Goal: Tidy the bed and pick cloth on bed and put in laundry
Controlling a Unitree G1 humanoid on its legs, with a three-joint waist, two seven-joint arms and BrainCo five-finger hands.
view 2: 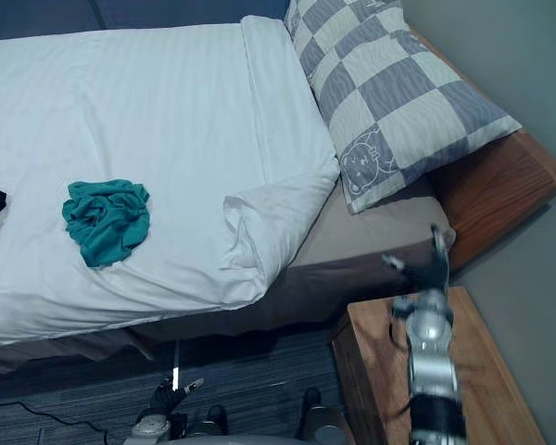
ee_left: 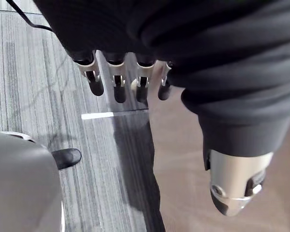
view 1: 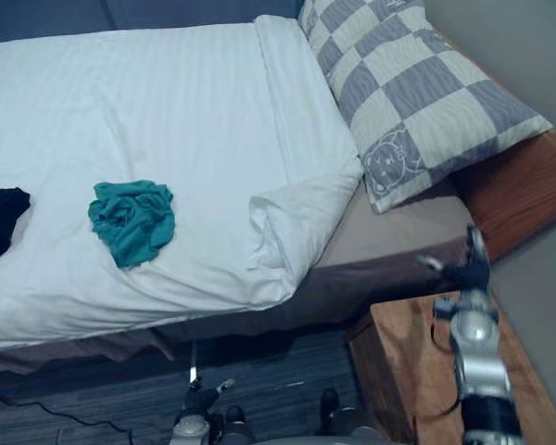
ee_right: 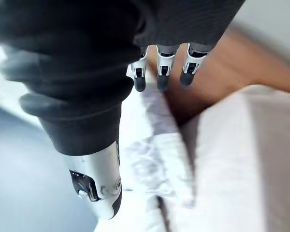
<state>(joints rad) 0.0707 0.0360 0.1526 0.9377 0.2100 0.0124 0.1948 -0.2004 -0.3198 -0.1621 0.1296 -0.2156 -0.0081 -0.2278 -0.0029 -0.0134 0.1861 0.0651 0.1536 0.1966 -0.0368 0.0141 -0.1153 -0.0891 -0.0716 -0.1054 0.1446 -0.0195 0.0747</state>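
A crumpled teal cloth (view 1: pixel 132 221) lies on the white duvet (view 1: pixel 148 120) near the bed's front edge. A black cloth (view 1: pixel 0 221) lies at the duvet's left side, partly cut off. The duvet's corner (view 1: pixel 283 227) is folded back by the checked pillow (view 1: pixel 417 93), baring the grey-brown sheet (view 1: pixel 389 232). My right hand (view 1: pixel 468 264) is raised over the wooden nightstand (view 1: pixel 398 362), fingers (ee_right: pixel 159 72) straight, holding nothing, aimed at the bed's corner. My left hand (view 1: pixel 204 399) hangs low over the floor by the bed, fingers (ee_left: pixel 118 82) relaxed and empty.
The wooden bed frame (view 1: pixel 519 185) sticks out at the right beside a grey wall. The nightstand stands close to the bed's right front corner. Dark striped carpet (view 1: pixel 120 399) runs along the bed's front.
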